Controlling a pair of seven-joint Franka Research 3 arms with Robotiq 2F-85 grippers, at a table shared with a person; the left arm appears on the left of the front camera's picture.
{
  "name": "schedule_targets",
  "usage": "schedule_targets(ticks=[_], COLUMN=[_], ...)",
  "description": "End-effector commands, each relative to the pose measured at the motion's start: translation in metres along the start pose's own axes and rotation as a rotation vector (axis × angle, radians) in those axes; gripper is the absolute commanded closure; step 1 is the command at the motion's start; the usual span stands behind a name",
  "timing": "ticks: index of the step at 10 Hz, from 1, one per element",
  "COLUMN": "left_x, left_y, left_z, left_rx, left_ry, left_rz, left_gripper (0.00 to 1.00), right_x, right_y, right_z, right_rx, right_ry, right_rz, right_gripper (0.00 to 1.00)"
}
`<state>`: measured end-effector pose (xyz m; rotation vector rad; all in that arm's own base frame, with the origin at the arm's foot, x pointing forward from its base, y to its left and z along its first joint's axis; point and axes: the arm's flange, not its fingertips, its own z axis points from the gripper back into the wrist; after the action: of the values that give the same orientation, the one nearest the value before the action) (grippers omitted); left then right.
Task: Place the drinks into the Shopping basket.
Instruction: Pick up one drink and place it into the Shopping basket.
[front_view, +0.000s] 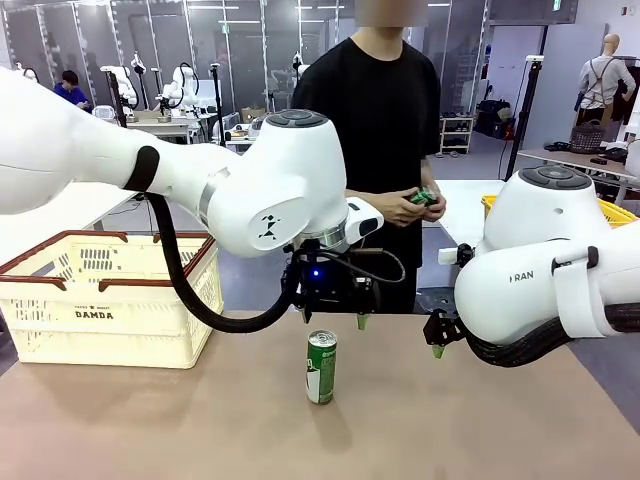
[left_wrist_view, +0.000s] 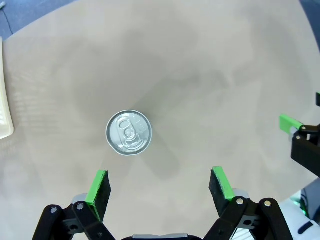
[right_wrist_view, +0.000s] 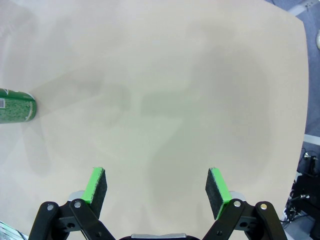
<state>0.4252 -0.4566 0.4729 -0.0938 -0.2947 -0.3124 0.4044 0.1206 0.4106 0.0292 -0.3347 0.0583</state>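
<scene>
L tool (left_wrist_view: 159, 175) wide over green can (left_wrist_view: 128, 132); basket (front_view: 120, 310) apart, left

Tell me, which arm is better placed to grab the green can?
Left. The left gripper, open, hovers almost directly above the upright green can. The right gripper, also open, hangs off to one side of it.

Glossy white arms (front_view: 280, 190) carry black cables (front_view: 172, 265) and green-padded black fingers (left_wrist_view: 98, 187).
</scene>
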Motion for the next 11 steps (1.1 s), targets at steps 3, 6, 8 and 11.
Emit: schedule_targets(ticks=[3, 6, 8, 11], left_x=[0.007, 0.011, 0.013, 0.016], left_y=[-0.007, 0.001, 0.006, 0.011], left_z=[-0.006, -0.027, -0.04, -0.055], left_rx=[0.091, 0.09, 0.089, 0.093], left_ry=[0.03, 0.05, 0.075, 0.116], left_rz=[0.033, 0.048, 0.062, 0.079], left_gripper=[0.0, 0.0, 0.0, 0.0], right_x=[-0.001, -0.001, -0.001, -0.001], right_y=[-0.001, -0.001, -0.001, -0.001], right_z=[-0.001, -0.001, -0.001, -0.001], right_rx=[-0.005, -0.005, -0.005, -0.005], right_ry=[-0.007, -0.007, -0.007, -0.007], right_rz=[0.008, 0.008, 0.008, 0.008], right_gripper=[0.0, 0.0, 0.0, 0.0])
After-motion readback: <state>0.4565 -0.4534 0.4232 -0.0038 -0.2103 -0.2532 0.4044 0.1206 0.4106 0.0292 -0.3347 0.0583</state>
